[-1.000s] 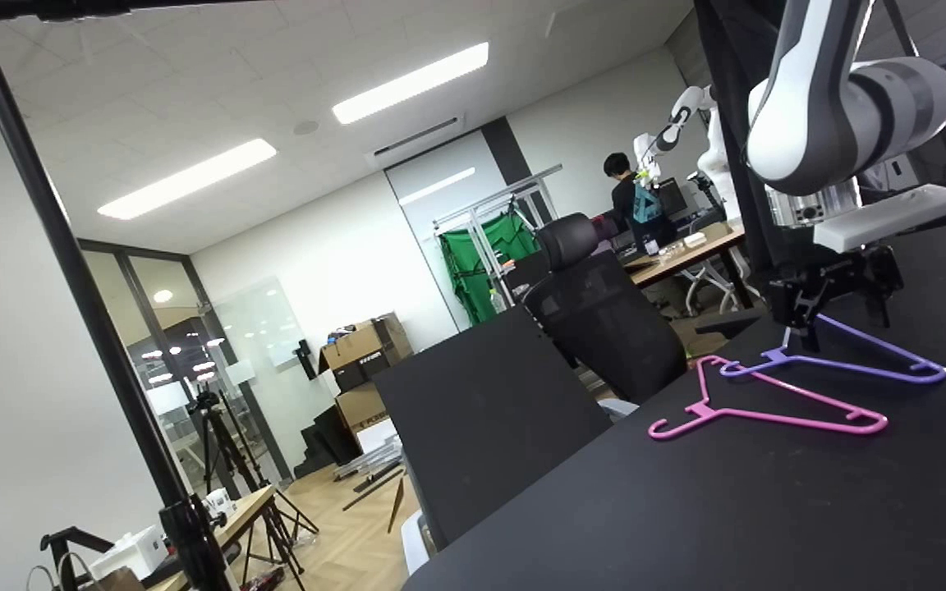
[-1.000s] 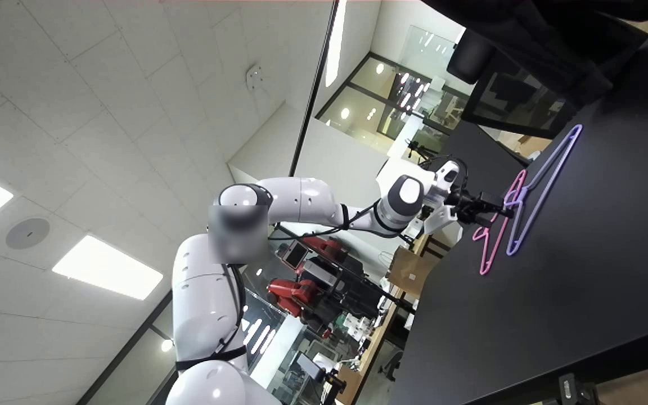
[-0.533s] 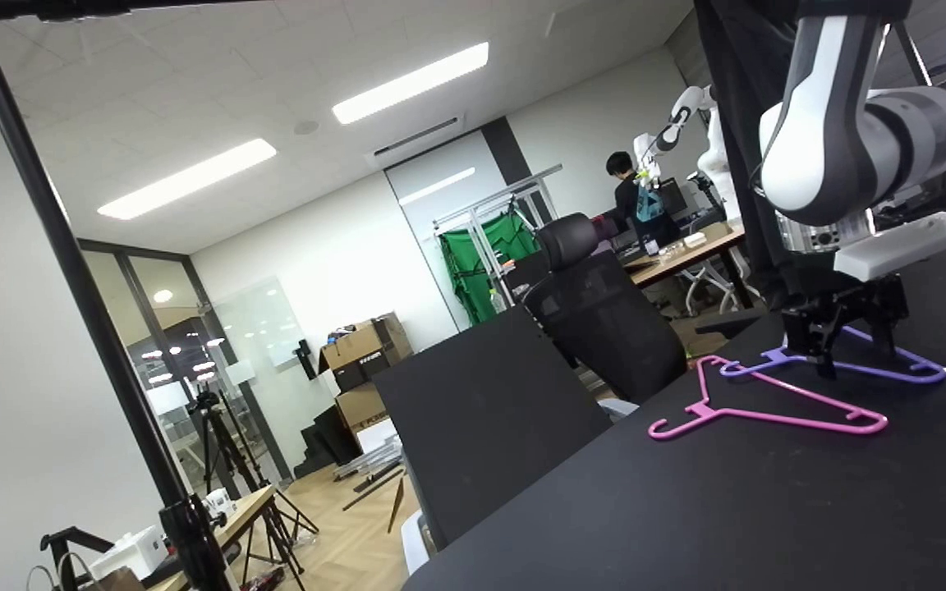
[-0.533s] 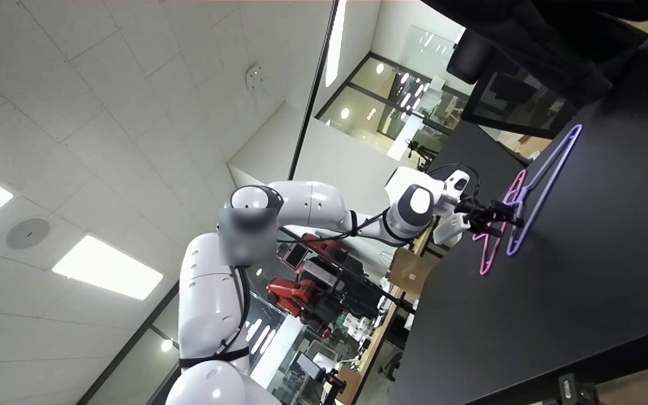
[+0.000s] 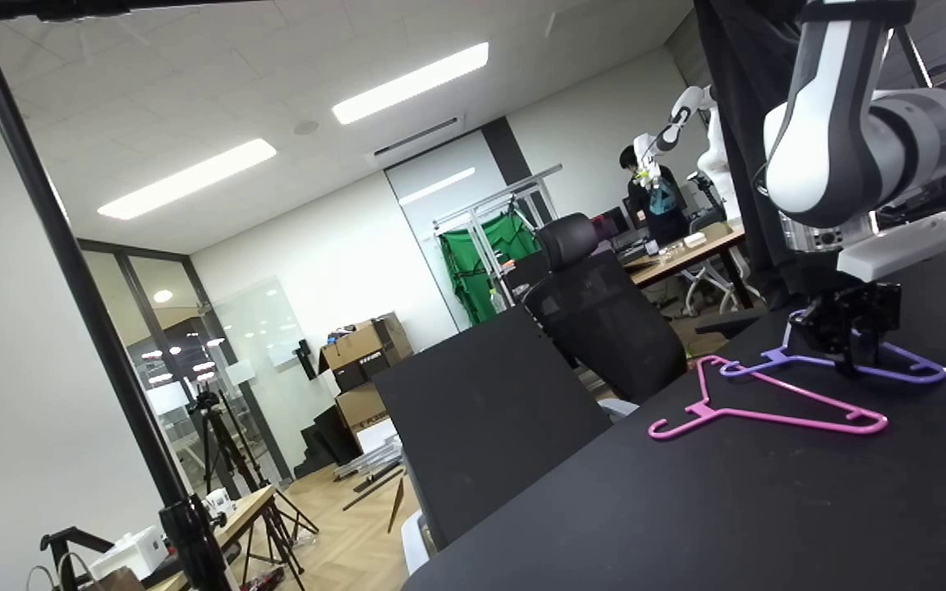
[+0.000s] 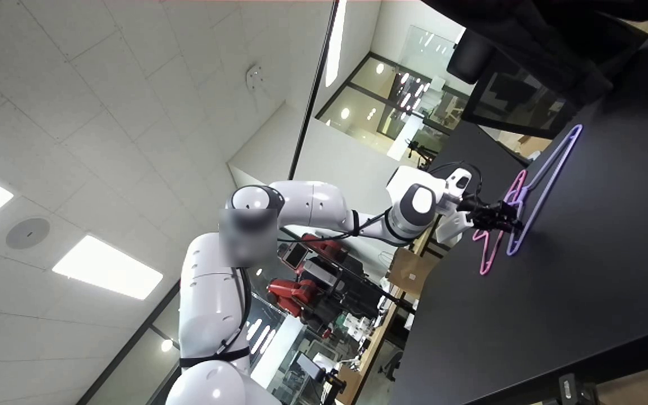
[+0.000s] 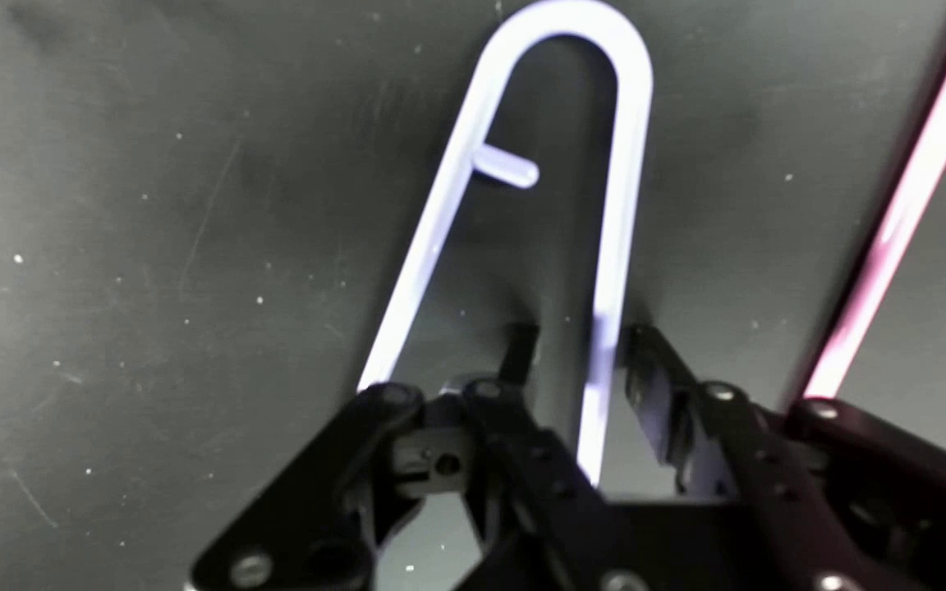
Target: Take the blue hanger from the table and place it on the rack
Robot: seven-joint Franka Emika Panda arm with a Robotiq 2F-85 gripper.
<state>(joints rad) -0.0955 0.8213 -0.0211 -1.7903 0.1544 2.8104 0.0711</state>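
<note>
Gripper (image 7: pixel 578 365) low over the table (image 5: pixel 727 509), pointing down, jaws set to a narrow gap; a bar of the blue hanger (image 7: pixel 621 197) runs between them, just beside the jaw nearer the pink hanger (image 7: pixel 900 222), space showing on the bar's other side. Contact: cannot tell. Beneath the jaws, the blue hanger lies flat, hook end crossing the pink hanger

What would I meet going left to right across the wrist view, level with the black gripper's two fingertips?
The slim triangular bluish-violet plastic hanger's pegged bar → one narrow black fingertip → the same hanger's other bar → the opposite black fingertip → the slim bright-pink plastic hanger.
</note>
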